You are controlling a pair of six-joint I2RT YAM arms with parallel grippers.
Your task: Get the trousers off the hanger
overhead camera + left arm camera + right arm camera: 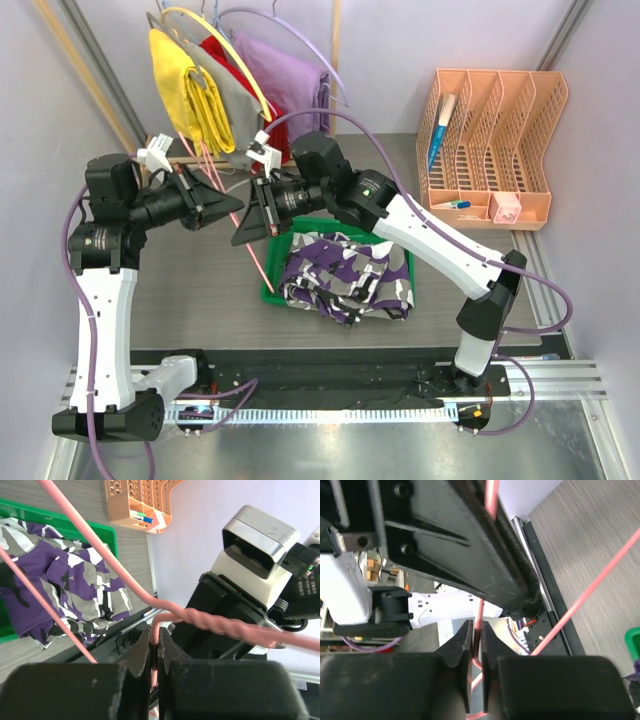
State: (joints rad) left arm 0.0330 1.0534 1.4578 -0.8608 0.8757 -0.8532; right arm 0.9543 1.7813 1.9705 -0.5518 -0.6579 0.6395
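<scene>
The camouflage trousers [345, 275] lie crumpled in a green tray [272, 283], off the hanger. In the left wrist view the trousers [65, 580] lie below the hanger's arms. The pink wire hanger [256, 258] hangs in the air between both grippers, left of the tray. My left gripper [155, 635] is shut on the bent wire by the twisted neck of the hanger [220, 620]. My right gripper [476, 630] faces it, jaws pinched on another strand of the hanger [585, 595]. From above, the left gripper [235, 205] and right gripper [250, 212] nearly touch.
Yellow [190, 90], red and lavender [295, 80] garments hang on a rack at the back left. An orange file organiser [490, 140] with pens stands at the back right. The tray [107, 530] lies just right of the grippers.
</scene>
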